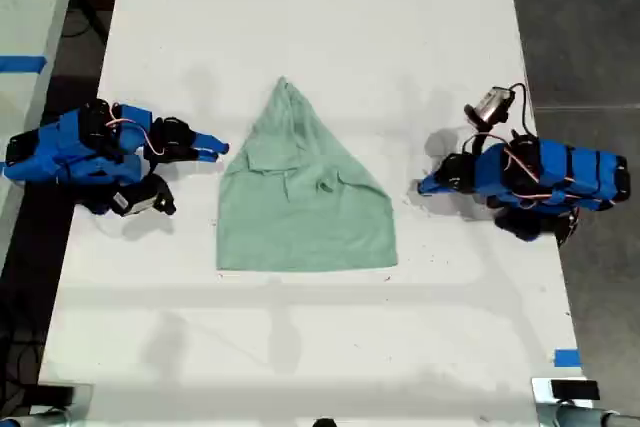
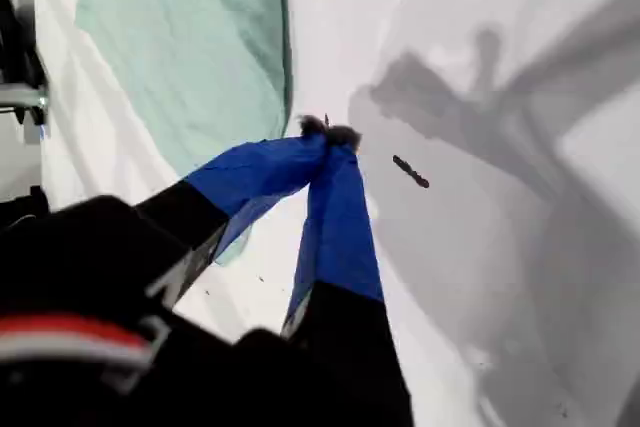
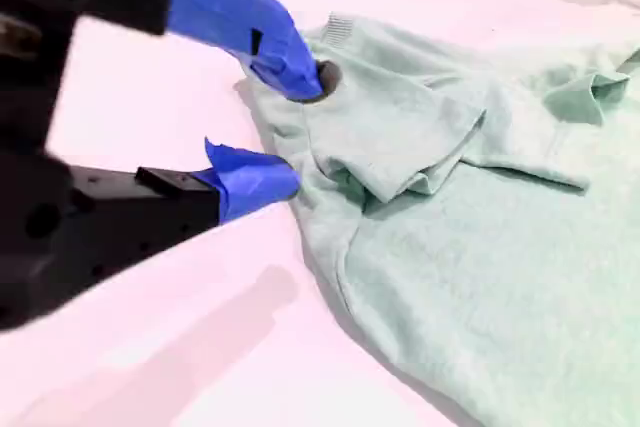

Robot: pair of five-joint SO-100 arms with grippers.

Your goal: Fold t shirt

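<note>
- Pale mint-green cotton: the t shirt (image 1: 305, 207) lies flat near the middle of the white table (image 1: 300, 7). Its point aims at the table edge along the exterior view's top, and its straight hem faces the edge along that view's bottom.
- The shirt is already gathered into a rough triangle. A turned-over flap and a ribbed bit of collar show in the second wrist view (image 3: 480, 247), but how many layers lie beneath cannot be made out.
- The second gripper (image 3: 290, 127) has its blue jaws spread apart, holding nothing. One tip lies over the shirt's slanted edge and the other is just beside it. Whether either tip presses the cloth cannot be told.
- In the exterior view this gripper (image 1: 215, 149) is on the arm at the view's left, just beside the shirt.
- The first gripper (image 2: 328, 137) has its jaws pressed together with nothing between them. It sits over bare table, apart from the shirt (image 2: 190, 47).
- In the exterior view it (image 1: 425, 187) is on the arm at the view's right, near the shirt's slanted side.
- A small dark speck (image 2: 410, 172) lies on the table near the first gripper's tips, too small to identify.
- The left arm's base is cut off by the exterior view's side edge.
</note>
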